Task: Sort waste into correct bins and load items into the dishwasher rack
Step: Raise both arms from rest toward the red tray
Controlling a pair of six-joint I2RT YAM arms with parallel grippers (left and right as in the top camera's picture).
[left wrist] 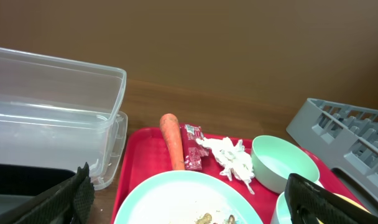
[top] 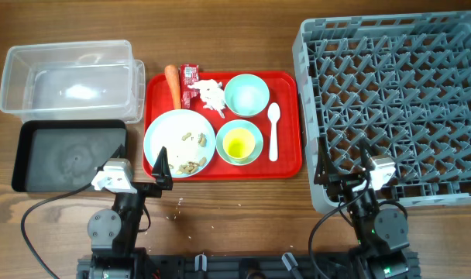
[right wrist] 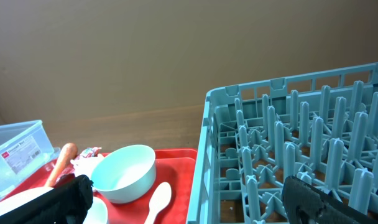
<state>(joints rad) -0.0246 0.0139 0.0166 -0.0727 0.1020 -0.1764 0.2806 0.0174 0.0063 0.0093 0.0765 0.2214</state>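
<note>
A red tray (top: 286, 159) holds the orange carrot (top: 173, 85), red wrapper (top: 189, 80), white tissue (top: 211, 94), the white plate (top: 170, 136) with tan crumbs (top: 193, 164), a pale blue bowl (top: 246, 94), a pale green bowl with yellow inside (top: 239, 142) and a white spoon (top: 273, 130). The clear bin (top: 69, 77) and black bin (top: 69, 155) lie to the left, the grey rack (top: 398, 101) to the right. My left gripper (top: 139, 177) is open and empty just short of the plate (left wrist: 176, 199). My right gripper (top: 344, 167) is open and empty at the rack's near left corner (right wrist: 204, 155).
A few loose crumbs (top: 173, 209) lie on the wooden table in front of the tray. The rack's tall wall stands close beside the tray's right edge. Cables trail from both arm bases at the near table edge.
</note>
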